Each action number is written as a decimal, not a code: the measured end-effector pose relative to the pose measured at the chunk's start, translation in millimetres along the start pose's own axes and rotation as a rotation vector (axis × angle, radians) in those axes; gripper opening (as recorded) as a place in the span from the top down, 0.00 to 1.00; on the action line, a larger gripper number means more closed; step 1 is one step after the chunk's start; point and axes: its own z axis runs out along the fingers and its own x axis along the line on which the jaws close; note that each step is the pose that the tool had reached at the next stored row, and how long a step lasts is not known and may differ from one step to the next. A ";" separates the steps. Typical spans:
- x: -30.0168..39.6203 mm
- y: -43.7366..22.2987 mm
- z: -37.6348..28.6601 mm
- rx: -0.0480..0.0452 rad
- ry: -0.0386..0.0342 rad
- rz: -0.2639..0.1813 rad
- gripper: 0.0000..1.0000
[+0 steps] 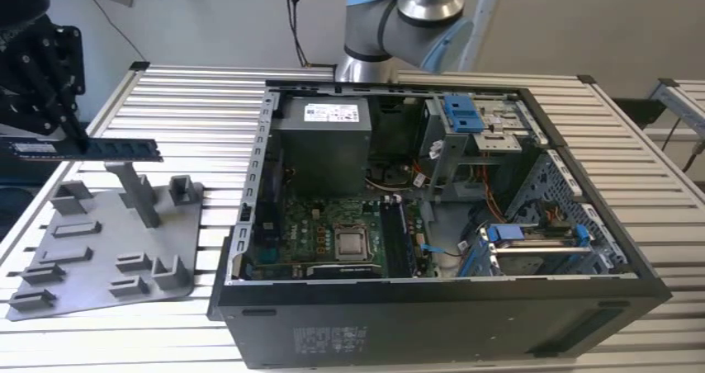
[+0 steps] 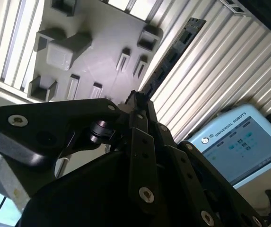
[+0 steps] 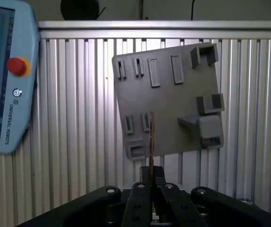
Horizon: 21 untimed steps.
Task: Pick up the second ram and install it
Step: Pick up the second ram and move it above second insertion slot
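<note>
Gripped part of the second ram (image 3: 151,137) behind the fingers (image 3: 142,194); pendant (image 3: 3,75) edge-cropped.

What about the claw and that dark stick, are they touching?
Touching. In the exterior view the gripper clamps the second ram near its middle, holding it level in the air.
</note>
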 end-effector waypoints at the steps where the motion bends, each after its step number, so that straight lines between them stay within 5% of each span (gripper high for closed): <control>1: 0.0 -2.6 0.0 0.0000 0.0000 0.000 0.86; 21: -0.9 -55.5 -0.8 -0.0001 0.0000 0.000 0.86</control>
